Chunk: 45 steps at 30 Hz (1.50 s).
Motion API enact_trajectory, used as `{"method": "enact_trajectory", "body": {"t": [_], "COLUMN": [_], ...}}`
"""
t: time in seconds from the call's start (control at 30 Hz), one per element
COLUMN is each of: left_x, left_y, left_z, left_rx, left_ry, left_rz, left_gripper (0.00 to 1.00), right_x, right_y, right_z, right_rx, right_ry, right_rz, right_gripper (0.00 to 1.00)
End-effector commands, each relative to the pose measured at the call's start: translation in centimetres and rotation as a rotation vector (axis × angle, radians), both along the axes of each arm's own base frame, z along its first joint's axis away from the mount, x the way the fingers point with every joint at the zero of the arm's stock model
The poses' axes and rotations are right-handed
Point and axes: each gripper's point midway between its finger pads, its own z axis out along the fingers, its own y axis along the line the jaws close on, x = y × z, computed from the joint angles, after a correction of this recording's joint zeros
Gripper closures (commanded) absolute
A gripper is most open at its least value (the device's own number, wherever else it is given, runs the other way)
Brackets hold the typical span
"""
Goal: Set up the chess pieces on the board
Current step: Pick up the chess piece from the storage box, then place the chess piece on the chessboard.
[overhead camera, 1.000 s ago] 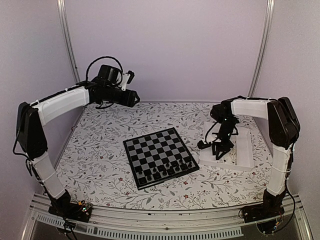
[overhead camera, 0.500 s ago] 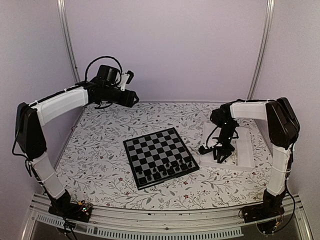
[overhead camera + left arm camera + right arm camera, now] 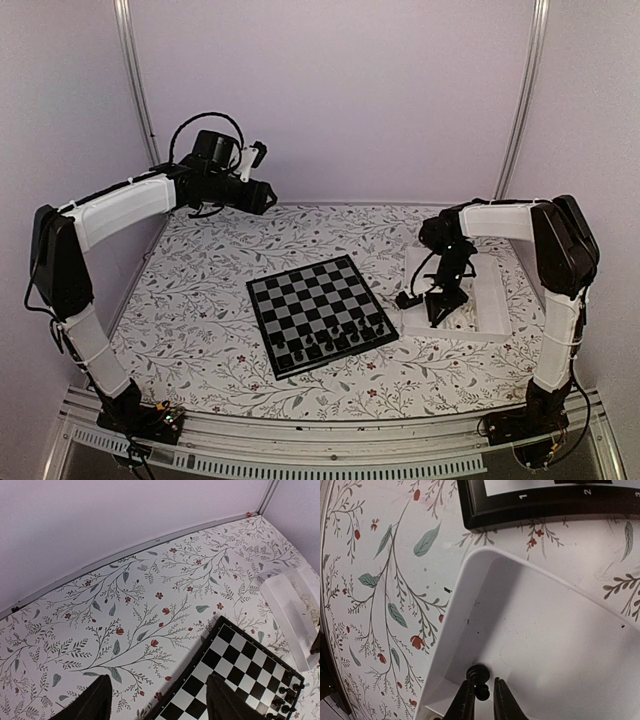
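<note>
l gripper spread wide above cloth; board btm right

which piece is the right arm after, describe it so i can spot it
Find the white rectangular plastic tray on the flowered tablecloth, right of the black-and-grey checked chessboard. In a corner of its floor, against the wall, a small black round-headed chess piece sits between the fingertips of the right gripper. It is alone there; the other black pieces stand on the board.
</note>
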Motion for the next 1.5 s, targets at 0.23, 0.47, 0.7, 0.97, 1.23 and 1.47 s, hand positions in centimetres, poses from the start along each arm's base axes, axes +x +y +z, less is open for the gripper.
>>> {"method": "enact_trajectory", "body": {"t": [0.23, 0.47, 0.7, 0.97, 1.23, 1.47], "left_x": [0.6, 0.7, 0.9, 1.2, 2.7, 2.9], "left_y": [-0.1, -0.1, 0.1, 0.7, 2.9, 2.3], "left_z": [-0.6, -0.9, -0.7, 0.5, 0.6, -1.7], "left_rx": [-0.026, -0.024, -0.029, -0.039, -0.068, -0.153], "left_ry": [0.008, 0.013, 0.010, -0.025, -0.080, -0.044], "left_rz": [-0.006, -0.012, -0.011, 0.016, 0.180, 0.226], "left_gripper": [0.34, 0.34, 0.34, 0.35, 0.34, 0.42], "right_x": [-0.5, -0.6, 0.5, 4.3, 7.0, 8.8], "right_y": [0.5, 0.5, 0.9, 2.3, 4.5, 7.9], "right_z": [0.8, 0.3, 0.5, 4.2, 6.8, 8.5], "right_rx": [0.017, 0.006, 0.006, 0.063, 0.142, 0.236], "right_ry": [0.040, 0.059, 0.050, 0.009, -0.047, -0.158], "right_rz": [0.014, -0.004, -0.031, -0.118, -0.215, -0.212], "right_gripper": [0.88, 0.85, 0.97, 0.99, 1.00, 0.99]}}
